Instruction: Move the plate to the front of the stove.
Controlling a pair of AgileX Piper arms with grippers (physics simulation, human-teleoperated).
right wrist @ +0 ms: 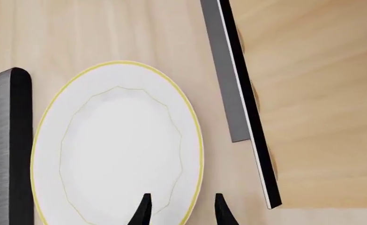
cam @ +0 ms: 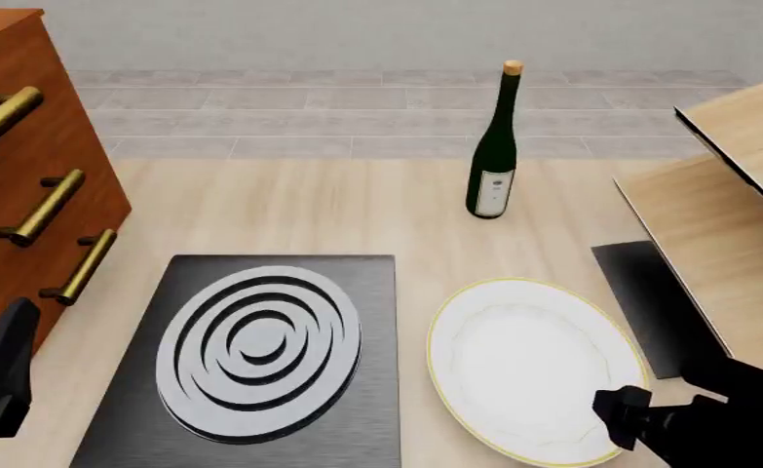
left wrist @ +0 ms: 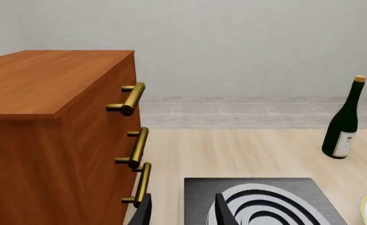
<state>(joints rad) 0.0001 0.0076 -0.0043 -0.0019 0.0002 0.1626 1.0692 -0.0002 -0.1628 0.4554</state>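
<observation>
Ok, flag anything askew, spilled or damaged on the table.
Nothing stands out. The plate lies flat and whole beside the stove, the wine bottle stands upright with its cork in, and nothing has spilled.

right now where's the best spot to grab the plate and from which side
Grip the plate by its thin raised rim at the near right edge, coming from the right arm's side. It lies flat on the table, so only the rim gives the right pincer an edge to close over, and that pincer is already open astride it there.
</observation>
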